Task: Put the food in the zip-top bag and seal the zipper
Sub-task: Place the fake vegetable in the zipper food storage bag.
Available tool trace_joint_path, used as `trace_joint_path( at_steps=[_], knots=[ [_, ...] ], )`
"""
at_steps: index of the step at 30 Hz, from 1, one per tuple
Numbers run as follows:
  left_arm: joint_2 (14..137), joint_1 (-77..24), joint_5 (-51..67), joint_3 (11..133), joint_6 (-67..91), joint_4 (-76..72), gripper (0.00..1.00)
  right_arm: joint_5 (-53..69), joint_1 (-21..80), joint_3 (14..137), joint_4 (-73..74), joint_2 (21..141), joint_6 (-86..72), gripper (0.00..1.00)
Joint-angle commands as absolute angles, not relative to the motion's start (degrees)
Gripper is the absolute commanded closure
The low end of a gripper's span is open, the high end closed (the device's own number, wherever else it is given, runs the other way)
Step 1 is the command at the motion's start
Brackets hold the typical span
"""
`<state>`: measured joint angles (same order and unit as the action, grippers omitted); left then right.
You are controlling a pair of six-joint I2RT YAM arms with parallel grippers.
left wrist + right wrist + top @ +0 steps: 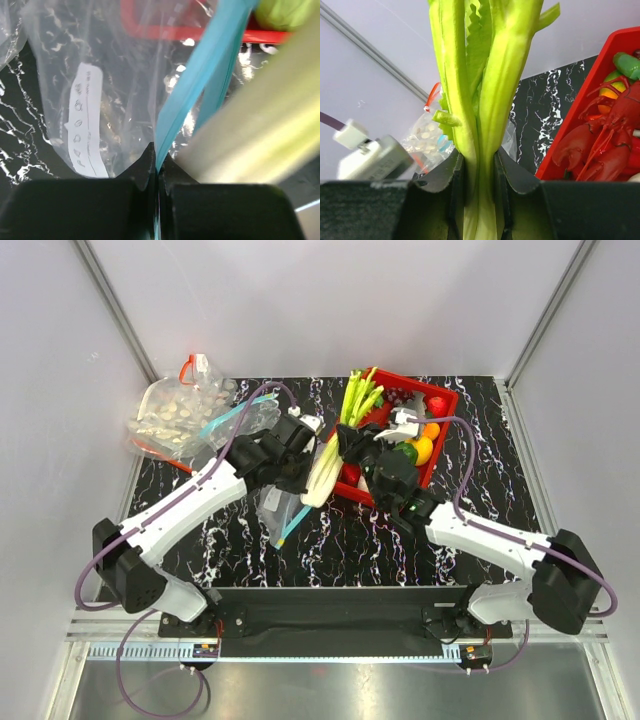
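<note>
From the top camera, the left arm reaches to the middle of the black marbled counter [480, 420]. Its left fingers [300, 440] are pinched on the zip-top bag [272, 502], which hangs beneath them. The teal zipper [292, 525] shows on the lower right side of the arm. The right fingers [352, 445] are clamped across the leek [322, 475]. Its white stalk points down towards the bag, and its green leaves fan out over the rim of the red basket [447, 400], which holds yellow and orange toy produce [423, 448]. A second clear bag [170, 420], with a red strip and small white pieces, sits at the far left, touching a third one with a teal strip.

In the left wrist view, the two black fingers [142, 170] are pressed together on the zipper [200, 85] – the strip rises from between them, folded into two bands. The clear bag [125, 75] hangs to the left with its white label [87, 125] facing the camera. The leek's pale stalk [260, 135] is a blur close on the right. The basket rim [165, 32] runs across the top.

In the right wrist view, the black fingers [445, 175] grip the leek [480, 75] low on its green part, and the leaves stand straight up between them. The basket wall [590, 90] is on the right with a red toy lobster [605, 140] inside. The red-strip bag [427, 135] lies behind on the left – the bag in the left fingers cannot be made out for certain here.
</note>
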<state>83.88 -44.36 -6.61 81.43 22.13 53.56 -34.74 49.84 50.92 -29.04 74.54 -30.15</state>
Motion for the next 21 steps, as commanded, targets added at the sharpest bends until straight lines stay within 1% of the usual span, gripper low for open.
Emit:
trace_joint_path(
  at_steps=[1,7,11,21],
  knots=[
    [80.4,-44.3,-1.8,84.9,23.4,51.6,1.0,-41.6,52.1,50.2,-37.3,76.5,-27.7,1.0],
    [80.9,-44.2,-3.5,84.0,23.6,51.2,1.0,-46.7,54.4,50.6,-36.6,74.1,-27.5,1.0],
    [80.5,-44.2,-1.7,82.0,24.0,49.3,1.0,-52.4,55.0,50.1,-38.3,72.6,-26.5,1.0],
    [81.1,-44.3,-0.3,81.1,24.9,47.1,1.0,-55.7,56.2,47.6,-46.0,71.5,-26.6,1.0]
  ],
)
